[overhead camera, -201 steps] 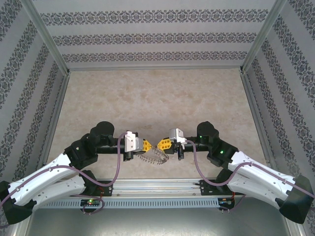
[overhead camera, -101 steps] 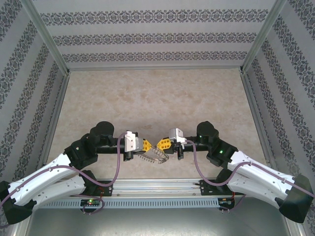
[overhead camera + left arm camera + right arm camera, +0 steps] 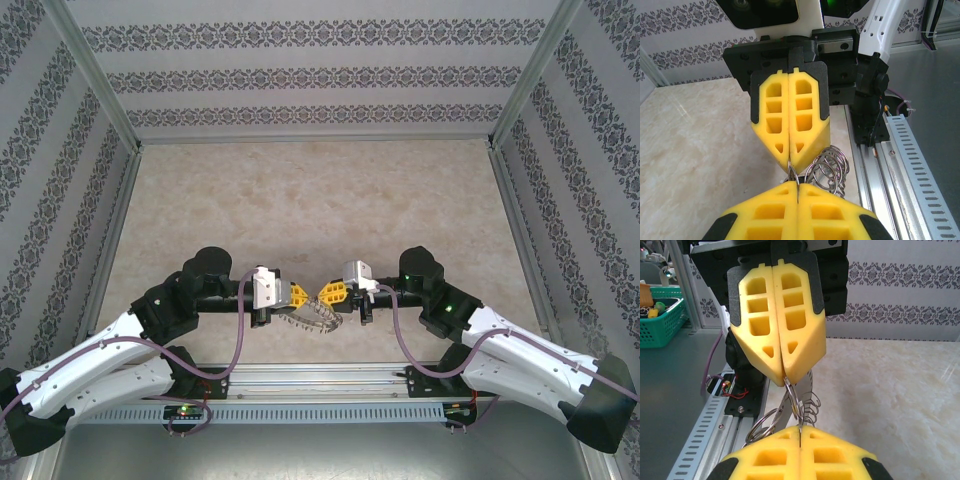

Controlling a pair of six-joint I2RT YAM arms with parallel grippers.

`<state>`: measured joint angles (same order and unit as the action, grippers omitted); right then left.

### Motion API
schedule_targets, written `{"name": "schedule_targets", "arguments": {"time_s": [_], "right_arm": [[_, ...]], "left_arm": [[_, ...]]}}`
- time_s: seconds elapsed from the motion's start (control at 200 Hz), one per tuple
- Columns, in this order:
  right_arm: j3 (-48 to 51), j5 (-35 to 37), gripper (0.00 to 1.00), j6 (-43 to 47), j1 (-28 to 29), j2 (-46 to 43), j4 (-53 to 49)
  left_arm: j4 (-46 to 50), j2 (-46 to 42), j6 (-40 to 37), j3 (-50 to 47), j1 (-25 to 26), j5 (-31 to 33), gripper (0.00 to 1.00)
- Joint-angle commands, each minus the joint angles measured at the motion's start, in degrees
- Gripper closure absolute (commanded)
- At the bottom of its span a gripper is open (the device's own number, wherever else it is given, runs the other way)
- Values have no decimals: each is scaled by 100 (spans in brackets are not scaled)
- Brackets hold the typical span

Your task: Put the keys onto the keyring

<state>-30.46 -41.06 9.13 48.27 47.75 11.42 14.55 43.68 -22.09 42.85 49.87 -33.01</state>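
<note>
**Left gripper** (image 3: 299, 295): jaws closed, pinching a thin wire loop of the keyring (image 3: 311, 318) from the left, close to the near edge of the table (image 3: 320, 200), about mid-width.
**Keyring:** it is held between the 2 pairs of yellow fingertips, and its fringe of loops droops toward the near edge.
**Right gripper** (image 3: 331, 293): jaws also closed on a loop of the same keyring, meeting the left gripper tip to tip.

Bright, even light fills every picture. Soft, faint shadows lie on the pale bench (image 3: 300, 200). Everything looks sharp and clear.
</note>
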Motion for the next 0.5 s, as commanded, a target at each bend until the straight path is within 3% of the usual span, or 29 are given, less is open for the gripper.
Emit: {"name": "schedule_targets", "arguments": {"time_s": [0.0, 0.495], "right_arm": [[5, -236, 100, -25, 104, -11, 360], [-13, -385, 100, 53, 166, -80, 376]], "left_arm": [[-272, -50, -5, 30, 30, -139, 100], [-268, 13, -9, 19, 32, -114, 100]]}}
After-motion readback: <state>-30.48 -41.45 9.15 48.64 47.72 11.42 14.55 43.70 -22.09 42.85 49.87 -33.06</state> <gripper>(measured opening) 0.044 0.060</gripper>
